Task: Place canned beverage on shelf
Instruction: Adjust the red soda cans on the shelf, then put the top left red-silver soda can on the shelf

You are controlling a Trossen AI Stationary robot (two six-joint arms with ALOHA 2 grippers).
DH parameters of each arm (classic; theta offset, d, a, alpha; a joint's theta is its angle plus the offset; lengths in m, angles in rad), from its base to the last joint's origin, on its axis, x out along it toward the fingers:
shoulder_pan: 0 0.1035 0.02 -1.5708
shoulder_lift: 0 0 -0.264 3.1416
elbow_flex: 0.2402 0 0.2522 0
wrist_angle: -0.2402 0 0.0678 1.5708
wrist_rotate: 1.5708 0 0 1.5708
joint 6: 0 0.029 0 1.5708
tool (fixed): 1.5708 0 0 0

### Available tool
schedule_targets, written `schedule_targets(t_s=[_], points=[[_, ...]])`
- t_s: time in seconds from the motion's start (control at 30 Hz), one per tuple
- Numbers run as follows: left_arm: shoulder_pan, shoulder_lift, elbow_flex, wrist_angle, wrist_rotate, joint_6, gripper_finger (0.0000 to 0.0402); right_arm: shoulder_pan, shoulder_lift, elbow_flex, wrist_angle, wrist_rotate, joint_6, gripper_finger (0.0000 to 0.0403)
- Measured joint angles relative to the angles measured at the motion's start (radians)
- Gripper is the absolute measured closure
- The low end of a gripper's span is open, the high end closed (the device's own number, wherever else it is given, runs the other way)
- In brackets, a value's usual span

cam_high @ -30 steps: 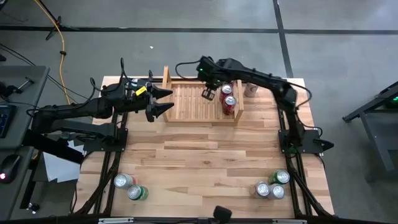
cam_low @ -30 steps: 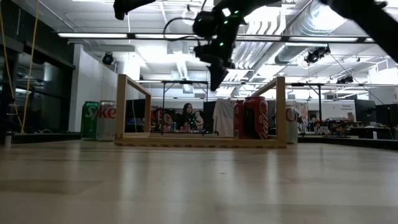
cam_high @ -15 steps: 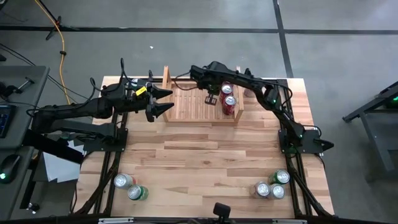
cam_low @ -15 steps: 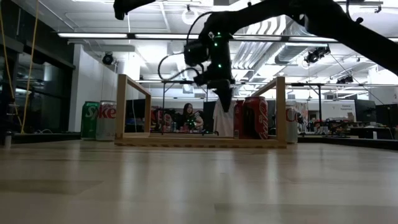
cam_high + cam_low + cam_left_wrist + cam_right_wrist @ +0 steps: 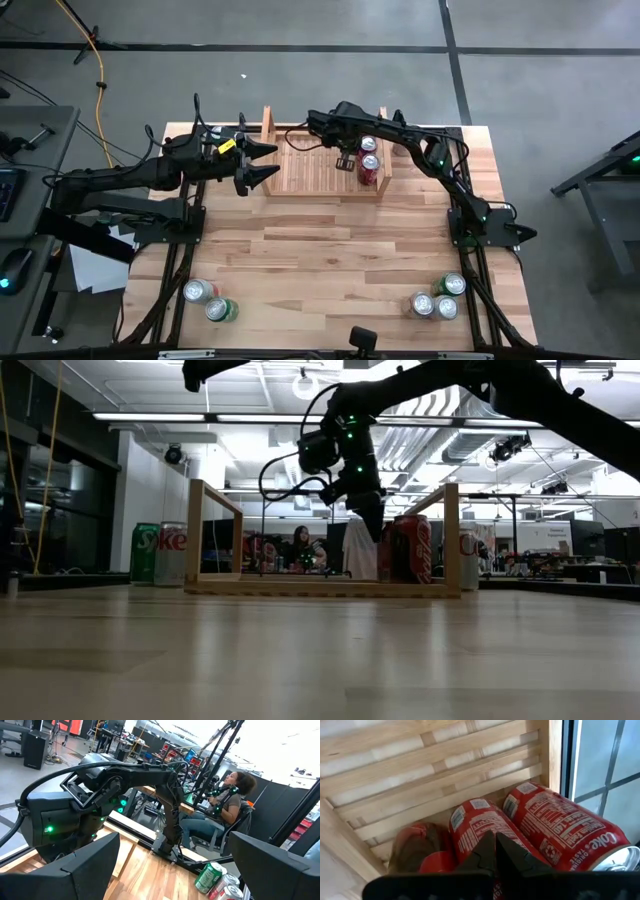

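The shelf (image 5: 305,168) is a pale slatted rack at the table's far side. Two red cans (image 5: 370,156) stand upright at its right end, also seen in the low view (image 5: 408,548). My right gripper (image 5: 347,160) is shut and points steeply down inside the shelf, just left of those cans; in its wrist view the shut fingers (image 5: 495,851) lie in front of the nearer red can (image 5: 475,832). My left gripper (image 5: 274,164) hovers open and level at the shelf's left end, holding nothing. My right gripper has its shut fingertips close by the side of the nearer red can (image 5: 487,827), coming from above and slanting toward the table's right. I cannot tell whether they touch it. The can stands upright on the shelf's slats.
Two cans (image 5: 210,300) stand at the near left corner and three cans (image 5: 437,298) at the near right. A green can and a silver can (image 5: 160,554) stand left of the shelf in the low view. A seated person (image 5: 225,815) shows beyond the table.
My right gripper has come down into the shelf and toward the red cans, tipping from a shallow slant to point steeply down. It has stayed shut. The cans have not moved.
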Motion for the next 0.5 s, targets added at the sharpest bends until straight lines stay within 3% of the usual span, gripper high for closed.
schedule_targets(t_s=[0.33,0.5], points=[[0.000,0.000,0.000,0.000,0.000,0.009,0.0037,-0.001,-0.001,0.000,-0.002,-0.002,0.024,0.0403],[0.000,0.000,0.000,-0.001,0.000,0.009,0.0037,0.001,-0.013,0.072,0.056,-0.111,0.022,0.0403]])
